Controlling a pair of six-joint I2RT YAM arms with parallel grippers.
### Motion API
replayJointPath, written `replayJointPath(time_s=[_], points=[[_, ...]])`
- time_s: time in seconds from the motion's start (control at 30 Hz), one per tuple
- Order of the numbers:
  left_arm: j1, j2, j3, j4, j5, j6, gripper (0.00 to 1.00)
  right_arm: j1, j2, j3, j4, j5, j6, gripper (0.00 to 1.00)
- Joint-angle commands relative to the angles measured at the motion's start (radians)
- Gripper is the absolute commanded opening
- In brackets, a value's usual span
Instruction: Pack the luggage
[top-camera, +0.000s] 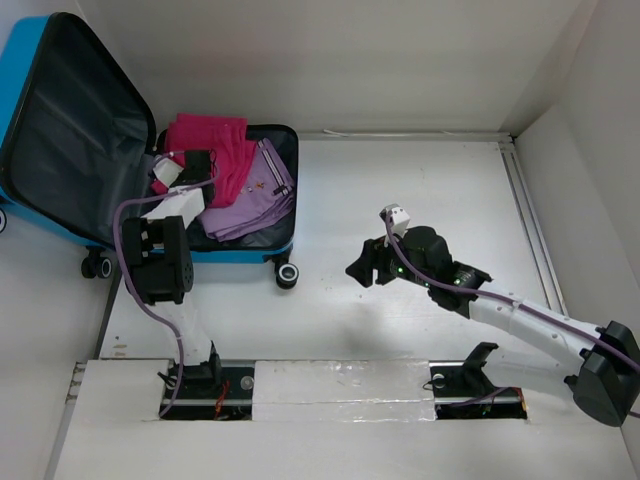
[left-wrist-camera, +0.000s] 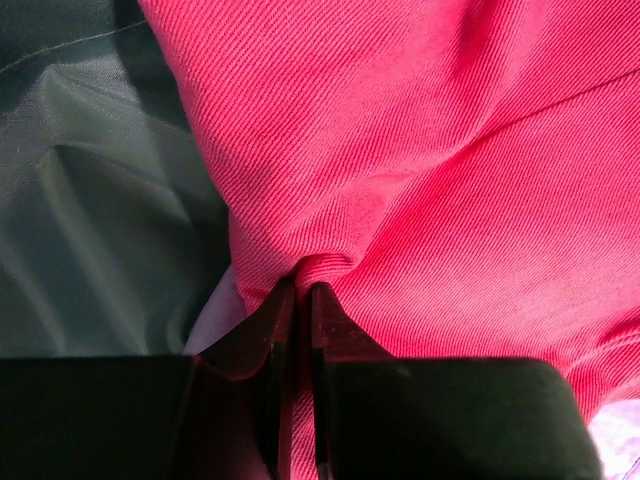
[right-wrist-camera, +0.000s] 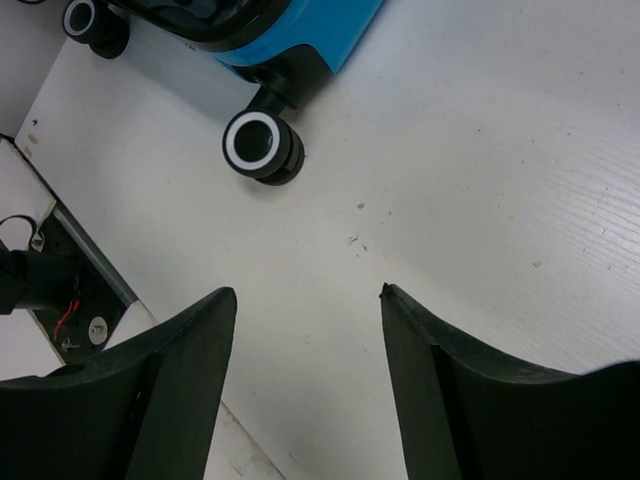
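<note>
A: Pinching anything, that left gripper (left-wrist-camera: 300, 290)?
B: Yes, it is clamped on a fold of the pink garment (left-wrist-camera: 420, 150) inside the luggage (top-camera: 20, 70), which lies open at the far left of the table (top-camera: 420, 200).
A: And the right gripper (right-wrist-camera: 305, 290)?
B: Jaws apart, empty, above the table near a caster wheel (right-wrist-camera: 258, 143).

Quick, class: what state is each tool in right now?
Left tool: closed on the pink cloth.
Right tool: open, holding nothing.

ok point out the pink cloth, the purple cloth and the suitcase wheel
pink cloth (left-wrist-camera: 420, 180), left wrist view, fabric above the pinched fold
purple cloth (top-camera: 258, 193), top view, folded middle
suitcase wheel (right-wrist-camera: 256, 144), right wrist view, its hub
</note>
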Motion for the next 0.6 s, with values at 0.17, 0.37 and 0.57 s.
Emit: replayJointPath(time_s=[0.17,0.37,0.57], points=[[-0.003,-0.154,-0.126,0.036,0.051,0.048,0.0,0.01,-0.012,0.028,0.057,0.014,-0.014,0.66],[-0.003,-0.404,-0.253,0.063,0.112,0.098,0.0,0.01,-0.012,0.028,0.057,-0.006,-0.014,0.66],[-0.003,-0.432,-0.276,-0.001,0.155,0.078,0.03,0.019,-0.064,0.028,0.057,-0.006,-0.005,0.66]])
